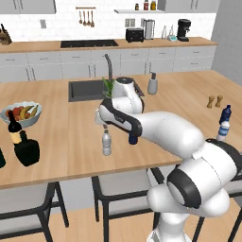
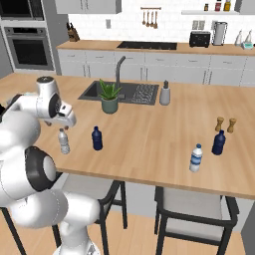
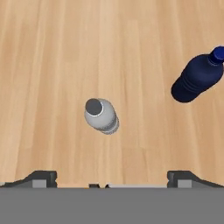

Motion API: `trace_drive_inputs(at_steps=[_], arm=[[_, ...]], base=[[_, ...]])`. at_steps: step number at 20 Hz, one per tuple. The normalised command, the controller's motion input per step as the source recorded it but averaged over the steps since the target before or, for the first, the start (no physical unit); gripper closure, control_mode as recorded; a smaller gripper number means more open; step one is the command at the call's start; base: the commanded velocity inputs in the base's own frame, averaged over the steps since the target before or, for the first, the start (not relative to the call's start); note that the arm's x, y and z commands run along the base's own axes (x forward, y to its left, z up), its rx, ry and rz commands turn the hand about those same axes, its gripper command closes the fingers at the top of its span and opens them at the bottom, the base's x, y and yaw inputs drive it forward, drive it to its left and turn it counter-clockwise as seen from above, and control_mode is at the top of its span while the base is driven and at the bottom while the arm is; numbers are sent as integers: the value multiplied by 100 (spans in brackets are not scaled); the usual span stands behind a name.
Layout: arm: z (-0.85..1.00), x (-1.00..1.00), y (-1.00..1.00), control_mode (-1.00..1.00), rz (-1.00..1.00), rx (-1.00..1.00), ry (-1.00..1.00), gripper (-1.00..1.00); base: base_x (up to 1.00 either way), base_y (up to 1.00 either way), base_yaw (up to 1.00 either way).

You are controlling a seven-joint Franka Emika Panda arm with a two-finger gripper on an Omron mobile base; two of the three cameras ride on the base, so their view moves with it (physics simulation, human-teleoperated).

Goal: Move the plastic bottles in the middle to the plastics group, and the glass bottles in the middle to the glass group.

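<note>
The squat black flask point(image 1: 27, 150) already stands just beside the tall wine bottle point(image 1: 14, 130) at the left end of the tabletop point(image 1: 71, 142), so the glass part looks done. Both plastic bottles remain in the middle: the clear one point(image 3: 101, 115) and, near it, the navy one point(image 3: 196, 78), well apart from the blue-topped bottle point(image 2: 196, 158) of the plastics group. The pincer point(image 3: 111, 177) hangs above the clear bottle with jaws wide apart, gripping nothing (likely the next pick).

Desk point(image 3: 52, 52): smooth matt wood, straight grain. Clear bottle point(image 3: 103, 116): ribbed greyish plastic. Navy bottle point(image 3: 194, 78): ribbed, faintly glossy plastic.
</note>
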Motion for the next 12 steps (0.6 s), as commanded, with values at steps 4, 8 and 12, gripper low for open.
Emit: trace_drive_inputs(at_steps=[4,8,12], arm=[[-19,2,23,-100,2,-6,0,-100],[-17,9,5,-100,1,0,2,-100],[-34,21,0,-100,1,0,-1,-100]], base=[[0,0,0],[0,0,0],[0,0,0]])
